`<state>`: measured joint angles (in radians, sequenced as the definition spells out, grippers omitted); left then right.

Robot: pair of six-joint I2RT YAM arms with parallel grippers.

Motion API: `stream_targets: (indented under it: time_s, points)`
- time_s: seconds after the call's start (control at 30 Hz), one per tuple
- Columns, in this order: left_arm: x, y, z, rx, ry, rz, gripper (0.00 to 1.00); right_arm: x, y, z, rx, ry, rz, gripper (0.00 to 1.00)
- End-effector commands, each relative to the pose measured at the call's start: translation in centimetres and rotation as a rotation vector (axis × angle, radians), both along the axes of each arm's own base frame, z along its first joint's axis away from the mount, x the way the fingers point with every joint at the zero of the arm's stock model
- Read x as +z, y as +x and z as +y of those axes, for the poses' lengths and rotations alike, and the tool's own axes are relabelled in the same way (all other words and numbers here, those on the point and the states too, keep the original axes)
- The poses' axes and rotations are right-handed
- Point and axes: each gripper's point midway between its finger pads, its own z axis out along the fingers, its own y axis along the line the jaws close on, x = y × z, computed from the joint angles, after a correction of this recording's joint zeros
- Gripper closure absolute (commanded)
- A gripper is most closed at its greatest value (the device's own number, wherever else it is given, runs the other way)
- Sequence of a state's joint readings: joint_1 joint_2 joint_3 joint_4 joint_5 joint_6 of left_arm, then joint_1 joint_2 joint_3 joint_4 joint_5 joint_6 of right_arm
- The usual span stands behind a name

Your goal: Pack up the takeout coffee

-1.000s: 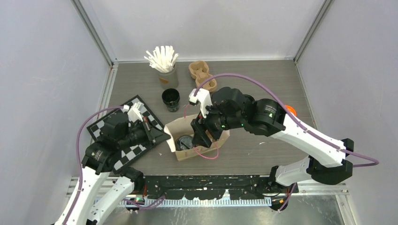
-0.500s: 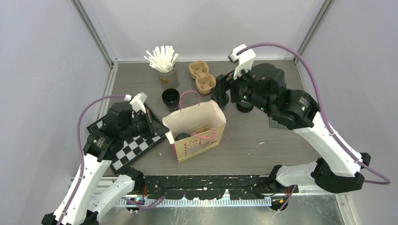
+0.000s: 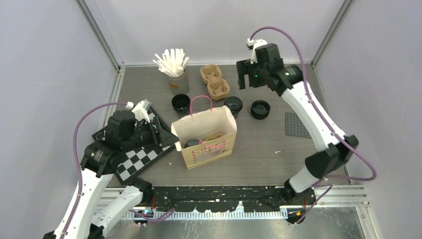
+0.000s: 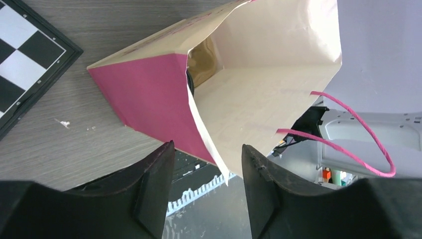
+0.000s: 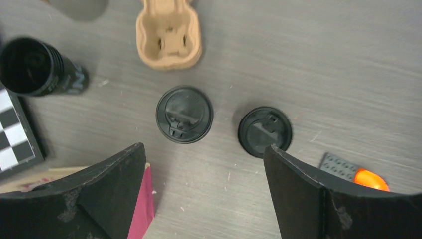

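**Mind the loose bag: your left pincer (image 4: 208, 147) stands half open around the paper bag's (image 3: 204, 142) rim, clamping nothing.**
Unheld, the bag at frame centre could sag shut or tip when you lower the next cup in. Your right pincer (image 5: 204, 149), spread wide and empty, hovers at upper right over the lidded cup (image 5: 184, 114) and the loose lid (image 5: 264, 132), which lie close together; a careless descent could knock one while taking the other. The open cup (image 3: 180, 105), upper left of the bag, would go in uncapped unless you lid it. Count: three black cups (lidded cup and open cup on the tabletop (image 3: 278, 149), a bagged cup (image 3: 193, 144) that looks lidded), one loose lid, one bag, two cup carriers (image 3: 215, 82).
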<state>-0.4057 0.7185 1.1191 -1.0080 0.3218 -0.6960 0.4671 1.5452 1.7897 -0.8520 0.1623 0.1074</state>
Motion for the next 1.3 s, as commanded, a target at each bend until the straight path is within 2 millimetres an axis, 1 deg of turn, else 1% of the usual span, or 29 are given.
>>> stream_targets:
  time_s: [0.0, 0.1, 0.17, 0.27, 0.33, 0.53, 0.67, 0.93, 1.13, 1.27]
  points:
    - [1.3, -1.5, 1.1, 0.006, 0.022, -0.022, 0.45, -3.4, 0.0, 2.5, 0.117, 0.016, 0.145, 0.08]
    - [1.0, -2.4, 1.6, 0.007, 0.041, -0.001, 0.43, -6.2, 0.6, 4.1, 0.165, 0.029, 0.229, 0.08]
    - [0.8, -3.0, 1.9, 0.006, 0.049, 0.013, 0.42, -7.9, 1.3, 5.0, 0.185, 0.040, 0.254, 0.08]
    - [1.1, -3.5, 2.2, 0.010, 0.053, 0.013, 0.42, -9.4, 2.7, 5.1, 0.151, 0.034, 0.235, 0.10]
    - [1.2, -3.7, 2.5, 0.022, 0.059, 0.014, 0.42, -10.3, 3.3, 5.2, 0.163, 0.018, 0.222, 0.11]
    - [1.4, -3.8, 2.6, 0.029, 0.057, 0.020, 0.42, -13.4, 3.8, 5.7, 0.215, -0.066, 0.253, 0.12]
    - [1.6, -3.6, 2.5, 0.034, 0.053, 0.018, 0.42, -14.9, 4.0, 5.9, 0.250, -0.110, 0.245, 0.11]
    - [1.4, -3.5, 2.4, 0.038, 0.051, 0.023, 0.42, -17.6, 4.0, 6.2, 0.295, -0.142, 0.275, 0.10]
    - [1.4, -3.5, 2.5, 0.045, 0.048, 0.021, 0.42, -18.0, 4.5, 6.2, 0.297, -0.153, 0.266, 0.10]
    - [1.4, -3.5, 2.5, 0.045, 0.047, 0.019, 0.42, -18.7, 4.4, 6.2, 0.304, -0.168, 0.282, 0.10]
